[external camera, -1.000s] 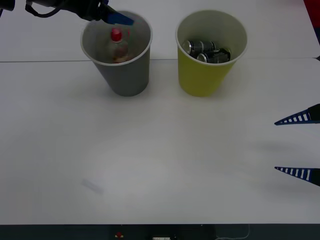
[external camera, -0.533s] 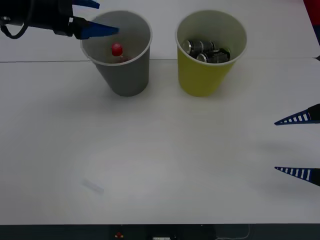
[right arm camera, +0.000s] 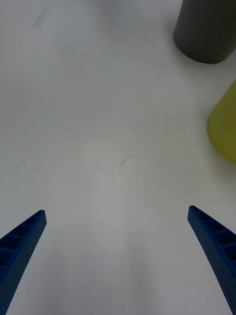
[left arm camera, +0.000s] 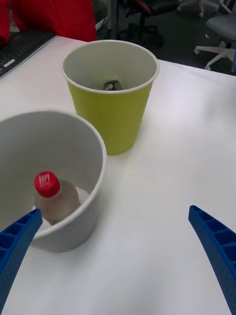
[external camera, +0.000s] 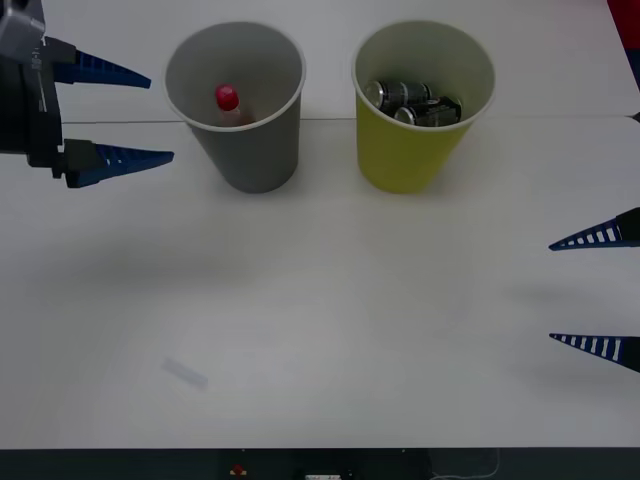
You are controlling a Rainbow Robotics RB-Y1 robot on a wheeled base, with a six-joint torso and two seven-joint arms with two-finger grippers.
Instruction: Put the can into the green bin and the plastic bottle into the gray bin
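The plastic bottle (external camera: 228, 103) (left arm camera: 53, 197) stands inside the gray bin (external camera: 248, 160) (left arm camera: 88, 221), its red cap showing. Dark cans (external camera: 412, 101) (left arm camera: 111, 85) lie inside the green bin (external camera: 405, 160) (left arm camera: 115, 113), which stands right of the gray one. My left gripper (external camera: 125, 115) (left arm camera: 118, 256) hangs open and empty just left of the gray bin, well above rim height. Far right over the table, my right gripper (external camera: 590, 292) (right arm camera: 118, 251) is open and empty. The right wrist view catches the gray bin's (right arm camera: 206, 29) base and the green bin's (right arm camera: 223, 130) side.
The white table (external camera: 330, 300) stretches bare in front of the two bins, with a faint smudge (external camera: 184, 372) at the front left. Office chairs (left arm camera: 216, 19) and a red object (left arm camera: 54, 17) stand beyond the table's far edge.
The bottle dropped from the left gripper into the gray bin. The left gripper then drew back from over the bin's rim to the left and slightly lower. The right arm stayed still.
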